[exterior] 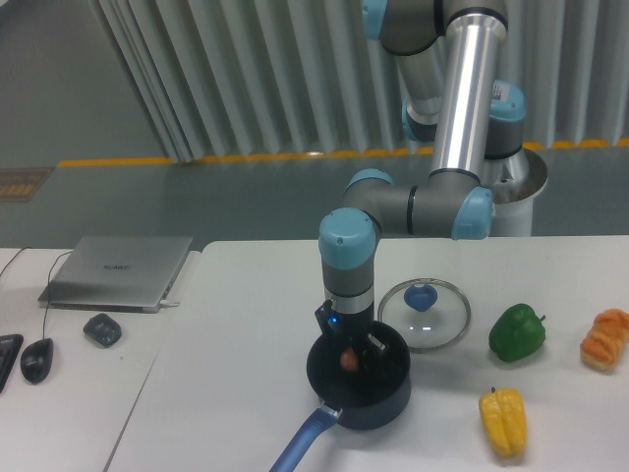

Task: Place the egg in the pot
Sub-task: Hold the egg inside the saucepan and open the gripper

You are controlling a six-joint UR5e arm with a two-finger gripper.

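White table point(246, 324) (ribbed grey wall point(246, 79))

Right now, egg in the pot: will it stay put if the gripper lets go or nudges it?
The egg is a smooth oval, so it probably rolls if nudged. The pot walls should contain it. It looks small and glossy, likely light and slippery between the gripper fingers.

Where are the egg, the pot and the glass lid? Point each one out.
egg point(349, 360), fixed camera view, on its orange-brown shell inside the pot.
pot point(378, 410), fixed camera view, on its dark navy outer wall at the front.
glass lid point(440, 328), fixed camera view, on the clear glass beside the blue knob.
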